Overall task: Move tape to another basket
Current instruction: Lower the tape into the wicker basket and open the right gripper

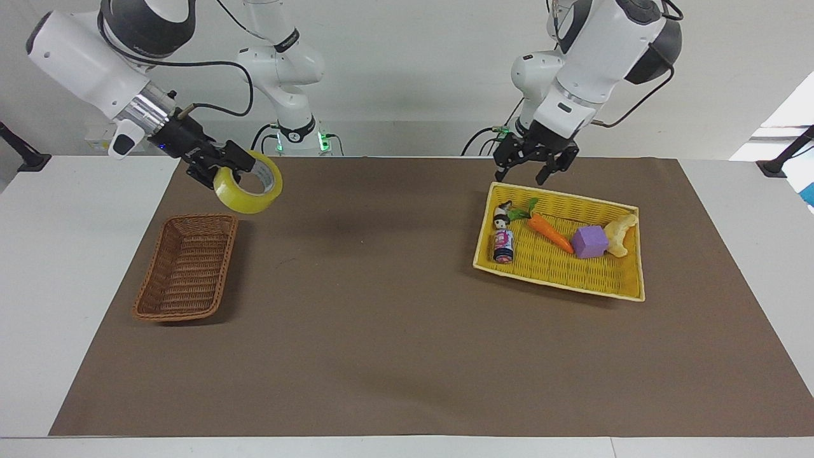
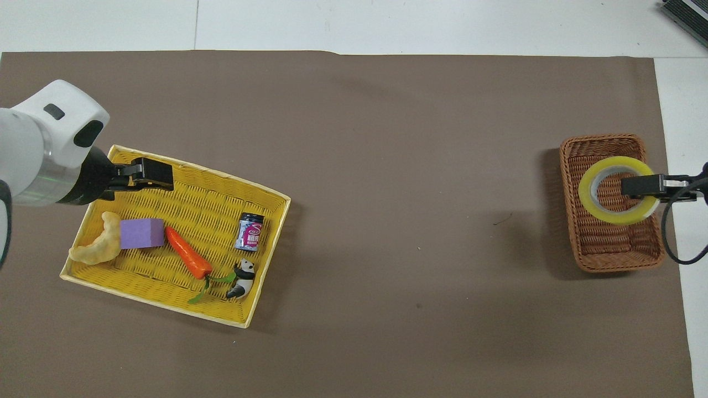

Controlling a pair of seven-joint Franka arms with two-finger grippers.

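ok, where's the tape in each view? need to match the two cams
Facing view: the tape hangs in the right gripper, in the air above the mat just off the brown wicker basket.
Overhead view: the tape shows over that basket.
Shared landmark: the brown wicker basket at the right arm's end of the table.

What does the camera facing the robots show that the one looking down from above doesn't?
Only the facing view shows most of both arms, with their bases and cables, and that the tape hangs in the air, clear of the brown wicker basket.

Only the overhead view shows the tape lined up over the wicker basket, and the panda figure as a panda.

Both show the right end effector shut on the tape, the left end effector over the yellow tray basket, and the carrot and purple cube inside it.
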